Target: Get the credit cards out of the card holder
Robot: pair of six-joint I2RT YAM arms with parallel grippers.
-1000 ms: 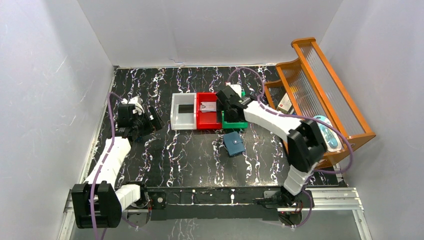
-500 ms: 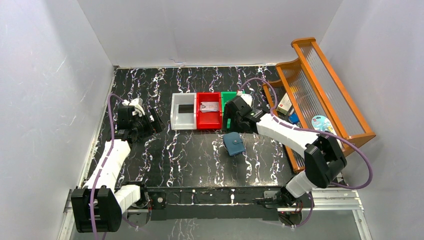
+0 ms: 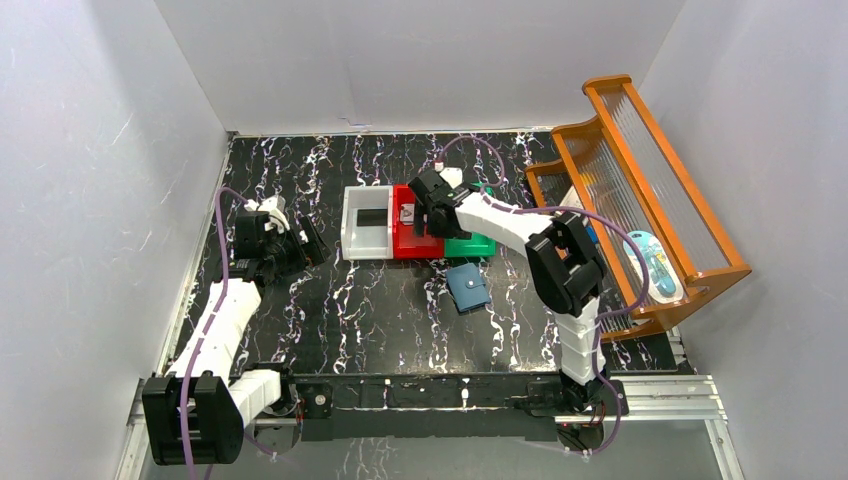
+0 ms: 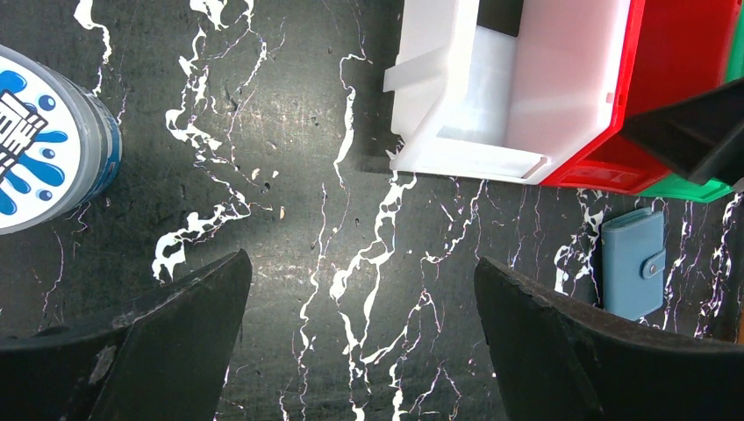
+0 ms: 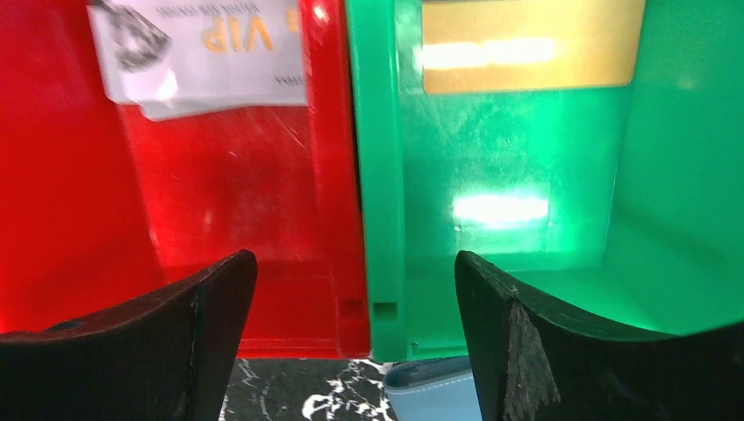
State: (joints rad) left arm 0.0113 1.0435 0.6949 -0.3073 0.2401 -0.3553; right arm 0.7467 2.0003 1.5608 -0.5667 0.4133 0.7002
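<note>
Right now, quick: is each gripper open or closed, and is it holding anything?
Left gripper: open, holding nothing.
Right gripper: open, holding nothing, above the wall between the red bin and the green bin.

From above, the right arm (image 3: 480, 212) hides most of the pale card (image 3: 407, 212) in the red bin (image 3: 405, 243). At the right wrist, that card and a gold card (image 5: 526, 44) just right of the red bin are cut by the top edge; the wallet (image 5: 430, 390) below the bin shows only a sliver
</note>
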